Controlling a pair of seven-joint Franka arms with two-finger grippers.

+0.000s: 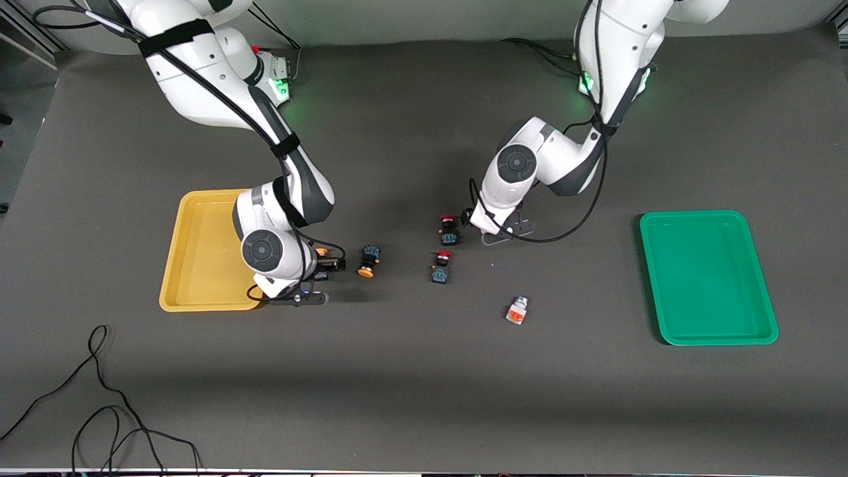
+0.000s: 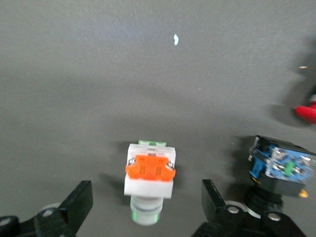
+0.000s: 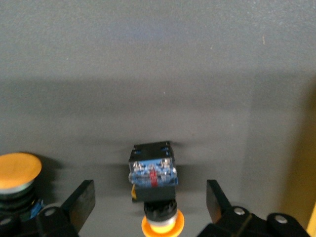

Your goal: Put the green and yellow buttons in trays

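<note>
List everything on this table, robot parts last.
yellow tray: one, yellow, right arm's end of the table
green tray: one, green, left arm's end
yellow-capped buttons: two, dark bodies; one on the mat beside the right claw, one between its fingers
whitish-grey button: one, orange face; nearest the front camera
red-capped buttons: two, dark bodies, mid-table
cable: one, black, near the front edge
right claw: open, low beside the yellow tray
left claw: open, low beside the red-capped buttons
</note>
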